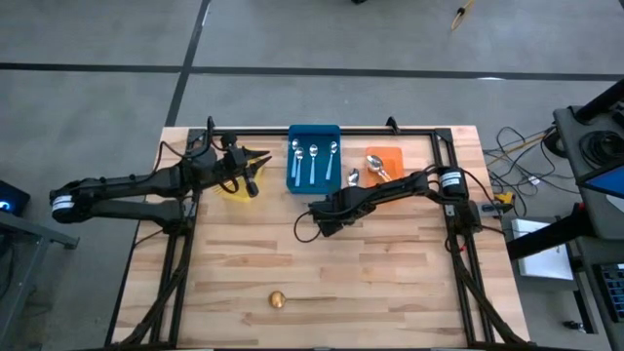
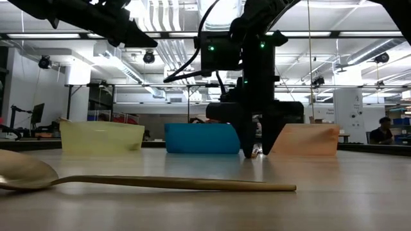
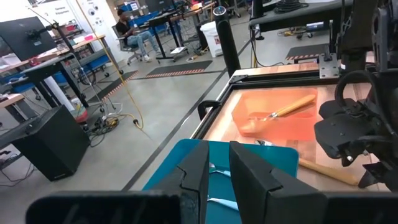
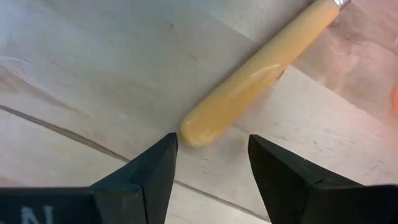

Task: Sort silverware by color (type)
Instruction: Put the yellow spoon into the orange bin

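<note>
Between the blue and orange bins, right tool (image 4: 211,165) spread over an orange-handled spoon (image 4: 261,78); gripping only its rounded tip could probably squirt it sideways across the tabletop (image 1: 390,273). Left tool (image 3: 217,171), nearly pressed together, hangs over the yellow bin (image 1: 237,187).

Gold spoon (image 1: 292,298) flat near the table's front — four blue-handled spoons (image 1: 313,161) binned.

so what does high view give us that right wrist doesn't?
High view only: the yellow bin, blue bin holding four blue-handled spoons, orange bin, the gold spoon lying alone near the front edge, and the left tool over the yellow bin. Right wrist only: open fingers straddling the handle tip. Both: the right tool and the orange-handled spoon on the table.
</note>
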Tool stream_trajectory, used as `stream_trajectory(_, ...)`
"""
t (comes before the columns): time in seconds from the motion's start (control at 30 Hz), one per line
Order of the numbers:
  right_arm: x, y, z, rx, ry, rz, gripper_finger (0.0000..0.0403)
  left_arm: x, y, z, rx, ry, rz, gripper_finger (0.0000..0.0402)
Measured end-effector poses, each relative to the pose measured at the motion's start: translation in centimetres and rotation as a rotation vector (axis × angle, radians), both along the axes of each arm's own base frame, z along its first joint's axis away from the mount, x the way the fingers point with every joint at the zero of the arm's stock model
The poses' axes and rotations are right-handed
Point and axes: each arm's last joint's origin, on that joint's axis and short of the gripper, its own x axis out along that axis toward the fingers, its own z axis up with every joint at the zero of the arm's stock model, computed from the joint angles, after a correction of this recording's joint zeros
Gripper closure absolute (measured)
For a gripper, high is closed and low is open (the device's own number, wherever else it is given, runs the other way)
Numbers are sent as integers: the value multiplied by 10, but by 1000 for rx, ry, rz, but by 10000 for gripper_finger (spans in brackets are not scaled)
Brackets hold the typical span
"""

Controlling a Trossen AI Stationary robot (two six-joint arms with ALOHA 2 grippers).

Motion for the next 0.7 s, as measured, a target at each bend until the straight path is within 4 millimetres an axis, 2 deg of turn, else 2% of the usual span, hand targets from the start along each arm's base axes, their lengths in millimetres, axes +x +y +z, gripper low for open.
stream_trajectory(0.23,0,-3,0,-30,-3,-6,222,0,0,0,-1,0,0,357)
stream_trajectory(0.7,2,-4,1,57,-18,-29,356,5,1,1,7,-26,0,357)
